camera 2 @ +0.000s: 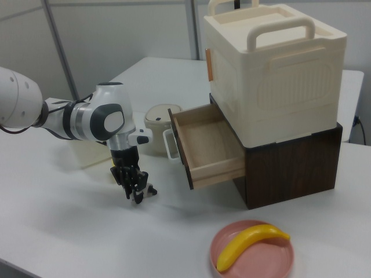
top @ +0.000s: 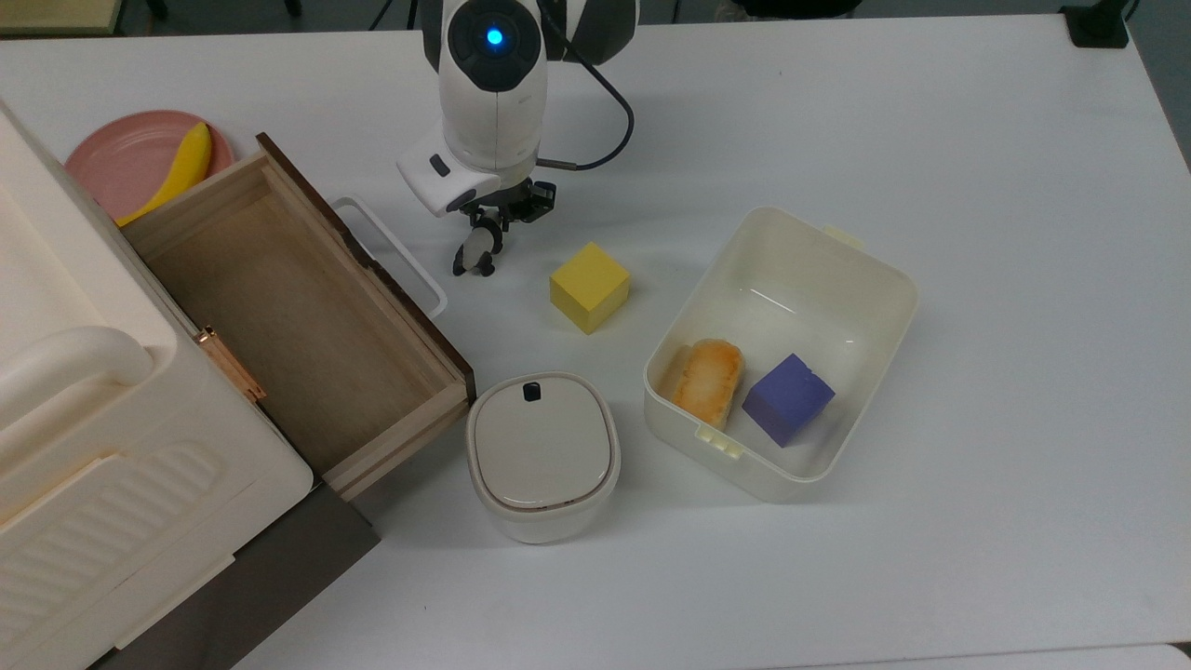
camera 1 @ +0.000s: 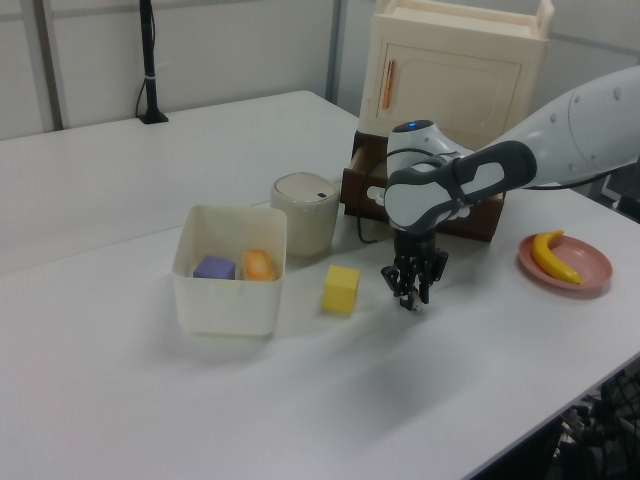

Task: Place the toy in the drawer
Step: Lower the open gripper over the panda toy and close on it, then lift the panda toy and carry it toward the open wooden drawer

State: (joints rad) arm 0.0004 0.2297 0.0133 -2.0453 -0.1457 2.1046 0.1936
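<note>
White table (top: 977, 558), cluttered on the top view's left half. Going from the top view's bottom edge upward:

- Rounded off-white lidded container (top: 542, 456) stood just beside the open drawer's front corner.
- Cream plastic bin (top: 707, 290) sat on the top view's right, holding a purple cube (top: 787, 398) and an orange-brown bread-like piece (top: 709, 380). Not relevant to this job.
- Large light-wood drawer with a dark brown front panel (top: 298, 326) was pulled well out from under the cream storage box (top: 93, 447). I saw nothing lying in it. Its white loop handle (top: 391, 247) pointed toward the toy.
- Yellow cube (top: 589, 287) sat near the toy, on the top view's right of it, not touching.
- Tiny black-and-white panda figurine (top: 475, 251) lay on the table between the loop handle and the yellow cube. Long axis ran roughly bottom-to-top in the top view, legs toward the bottom edge, head end tucked under the tool.
- Black two-finger tool (top: 493, 221) was down at table height right over that head end; the left view (camera 1: 410, 292) and right view (camera 2: 136, 188) agreed. Couldn't tell whether it was apart or already clamped on the panda.
- Pink plate (top: 112, 163) with a yellow banana (top: 177, 169) sat behind the drawer.

Key geometry: drawer opening lay to the top view's left of the panda, past the handle and front panel. My read: next move needs a firm grip, a lift above the panel, then a short carry that way.
</note>
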